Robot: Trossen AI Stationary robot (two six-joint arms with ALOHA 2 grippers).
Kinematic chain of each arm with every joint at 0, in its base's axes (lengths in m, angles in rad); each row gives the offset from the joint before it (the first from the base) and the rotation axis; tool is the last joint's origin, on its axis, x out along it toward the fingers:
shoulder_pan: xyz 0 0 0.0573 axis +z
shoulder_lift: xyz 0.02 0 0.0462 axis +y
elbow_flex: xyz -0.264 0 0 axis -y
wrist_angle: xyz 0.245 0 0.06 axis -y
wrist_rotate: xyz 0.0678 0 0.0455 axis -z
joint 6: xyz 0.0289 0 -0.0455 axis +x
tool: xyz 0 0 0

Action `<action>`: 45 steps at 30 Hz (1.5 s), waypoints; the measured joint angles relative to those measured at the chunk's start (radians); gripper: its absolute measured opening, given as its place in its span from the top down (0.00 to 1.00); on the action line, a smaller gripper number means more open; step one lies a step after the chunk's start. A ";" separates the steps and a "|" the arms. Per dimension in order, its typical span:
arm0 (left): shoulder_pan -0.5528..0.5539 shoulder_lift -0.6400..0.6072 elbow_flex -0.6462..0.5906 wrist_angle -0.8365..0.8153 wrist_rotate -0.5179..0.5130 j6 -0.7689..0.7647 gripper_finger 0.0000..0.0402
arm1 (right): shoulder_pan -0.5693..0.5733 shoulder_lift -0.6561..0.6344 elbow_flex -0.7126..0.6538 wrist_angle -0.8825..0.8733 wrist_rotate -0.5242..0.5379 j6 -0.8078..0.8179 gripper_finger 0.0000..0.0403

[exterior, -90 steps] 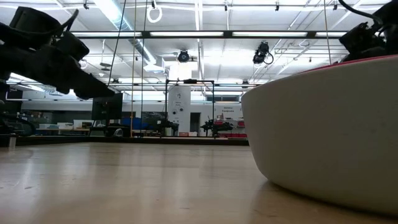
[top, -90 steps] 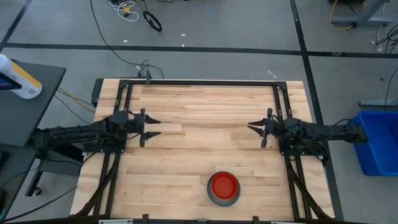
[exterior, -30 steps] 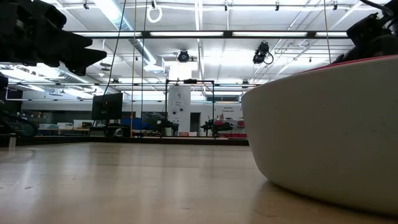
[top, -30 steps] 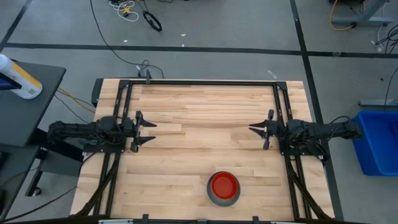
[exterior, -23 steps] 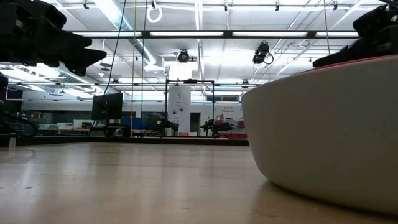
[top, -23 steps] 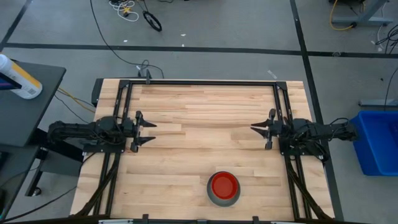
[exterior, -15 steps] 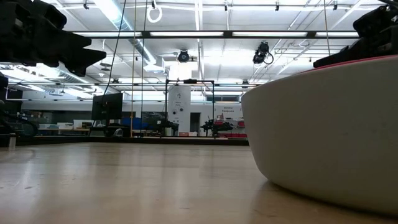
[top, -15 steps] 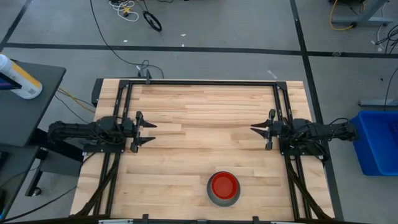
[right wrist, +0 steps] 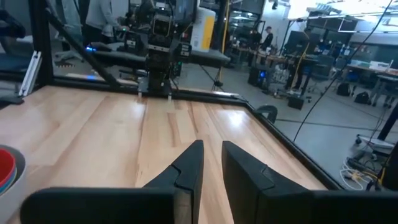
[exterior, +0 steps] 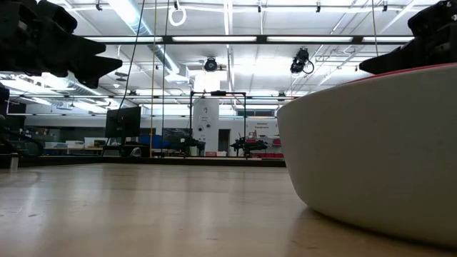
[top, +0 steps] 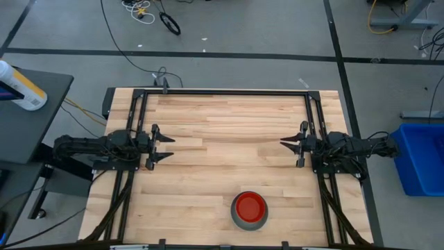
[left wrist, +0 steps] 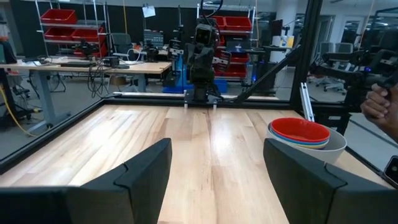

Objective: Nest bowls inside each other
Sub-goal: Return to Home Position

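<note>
The bowls (top: 250, 210) stand nested in one stack near the table's near edge, right of the middle. A red one is on top, a light blue rim (left wrist: 298, 142) shows under it, and the pale grey bowl (exterior: 371, 157) is outermost, its base on the wood. My left gripper (top: 171, 147) hovers level at the table's left side, partly open, nothing between its fingers (left wrist: 216, 149). My right gripper (top: 282, 144) hovers level at the right side, pointing at the left one; only a narrow gap parts its fingers (right wrist: 211, 146), with nothing in it. Both are well clear of the stack.
Black frame rails (top: 229, 92) run along the table's far, left and right sides. A blue bin (top: 420, 160) stands off the table to the right, and a dark side table with a bottle (top: 21, 87) to the left. A person's hand (left wrist: 380, 106) shows beyond the table.
My right gripper has risen a little and still shows above the grey bowl's rim in the low view. The bowls have not moved.
</note>
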 joint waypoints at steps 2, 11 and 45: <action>0.000 0.002 0.000 0.000 0.000 -0.001 0.35 | 0.000 0.000 0.000 -0.012 0.000 -0.005 0.84; 0.000 0.002 0.000 0.000 0.000 -0.020 0.35 | -0.002 0.063 0.005 -0.087 0.006 0.035 0.84; 0.000 0.002 0.000 -0.009 0.045 -0.041 0.35 | -0.063 0.167 -0.064 0.146 -0.069 0.014 0.84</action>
